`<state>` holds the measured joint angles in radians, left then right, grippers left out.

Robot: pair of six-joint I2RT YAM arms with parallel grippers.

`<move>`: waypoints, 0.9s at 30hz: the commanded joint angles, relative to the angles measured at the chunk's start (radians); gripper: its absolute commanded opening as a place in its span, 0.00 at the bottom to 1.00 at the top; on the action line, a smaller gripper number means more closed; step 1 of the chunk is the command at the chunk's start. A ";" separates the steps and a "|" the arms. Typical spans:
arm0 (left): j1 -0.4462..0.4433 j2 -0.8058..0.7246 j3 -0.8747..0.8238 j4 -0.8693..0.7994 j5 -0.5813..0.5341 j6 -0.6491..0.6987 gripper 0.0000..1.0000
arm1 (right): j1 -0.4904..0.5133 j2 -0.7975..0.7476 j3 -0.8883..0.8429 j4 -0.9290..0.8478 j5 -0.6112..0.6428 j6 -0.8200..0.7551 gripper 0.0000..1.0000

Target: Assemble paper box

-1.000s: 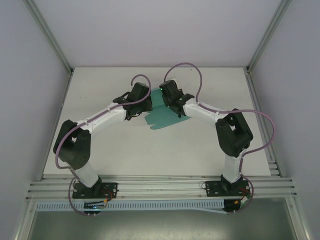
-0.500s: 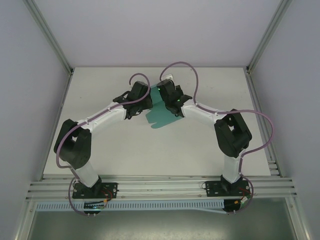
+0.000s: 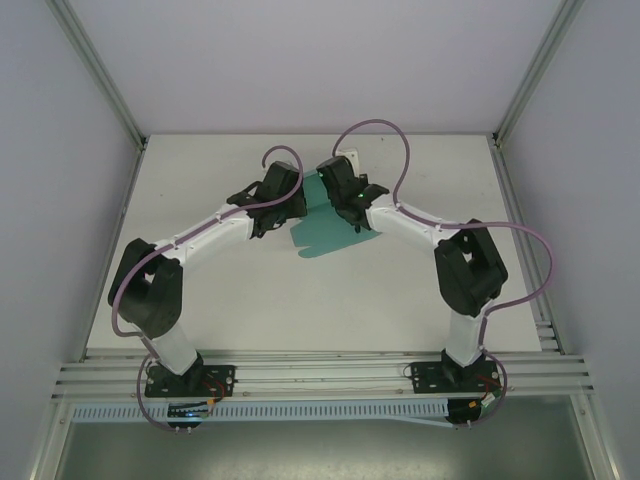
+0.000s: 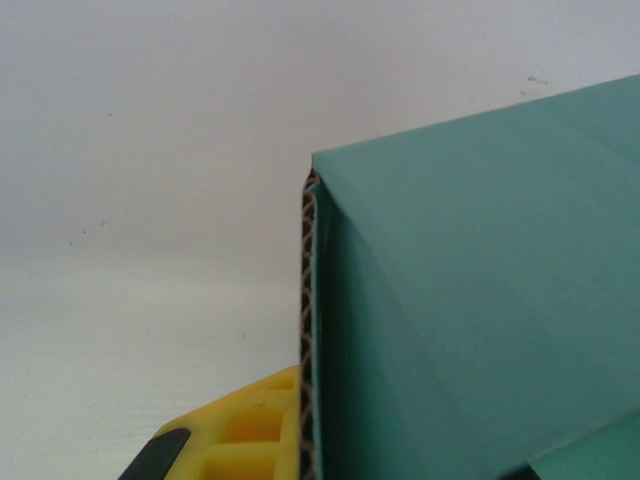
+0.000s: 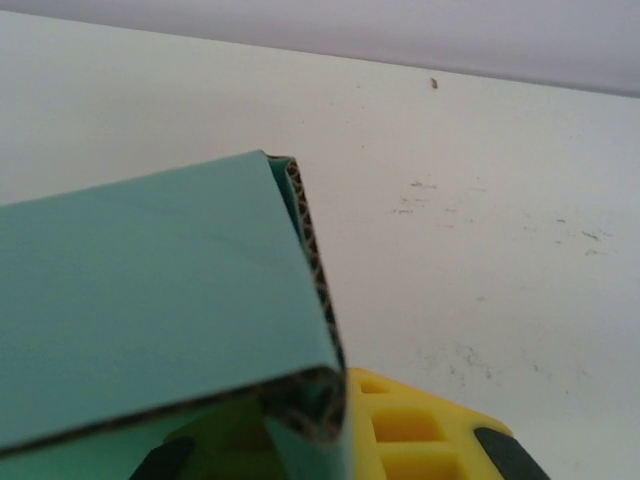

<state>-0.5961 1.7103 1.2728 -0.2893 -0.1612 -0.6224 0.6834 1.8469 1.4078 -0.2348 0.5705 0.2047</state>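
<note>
Teal paper box sits far-centre on the table between both arms, loose part fanning toward 6 o'clock; left gripper pinched narrow on its 9 o'clock edge, right gripper at 2 o'clock, grip unreadable, both equally near.

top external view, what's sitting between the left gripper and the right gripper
The teal paper box lies between the left gripper and the right gripper in the top external view, one at each side of it.
</note>
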 commanded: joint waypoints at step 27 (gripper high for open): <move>0.004 -0.029 0.010 -0.033 0.012 0.088 0.00 | -0.095 -0.448 -0.347 0.166 -0.128 0.010 0.99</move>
<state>-0.5941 1.6993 1.2732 -0.3183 -0.1612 -0.5709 0.6071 1.4757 1.1122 -0.0929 0.2760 0.1566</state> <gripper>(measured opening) 0.086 0.974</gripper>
